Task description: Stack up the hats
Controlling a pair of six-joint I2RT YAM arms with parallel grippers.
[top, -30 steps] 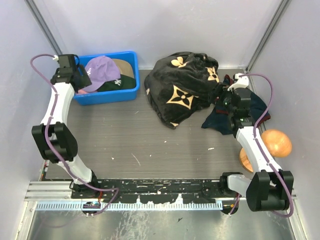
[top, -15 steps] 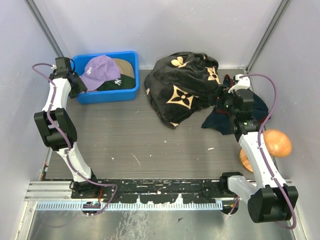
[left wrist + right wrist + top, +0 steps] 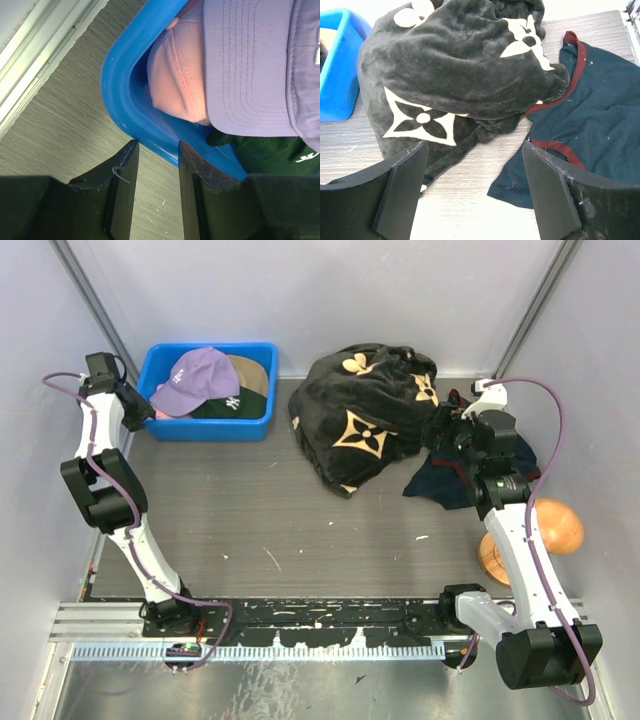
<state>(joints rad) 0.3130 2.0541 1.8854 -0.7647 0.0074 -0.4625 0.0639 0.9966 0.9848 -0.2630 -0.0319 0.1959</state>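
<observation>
Hats (image 3: 195, 380) lie piled in the bin (image 3: 210, 430) at eleven o'clock; big cloth (image 3: 365, 420) at one, a garment (image 3: 435, 485) seemingly tucked under its right side, stand (image 3: 553, 525) at four.

Holding left gripper (image 3: 156, 192) far-left on a folded arm, jaws narrowly apart, and right gripper (image 3: 475, 192) far-right, jaws wide.

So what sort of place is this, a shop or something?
Most likely a robot test booth, not a shop: plain walls close round a table, two arms bolted to a metal rail, and caps in a blue bin.
</observation>
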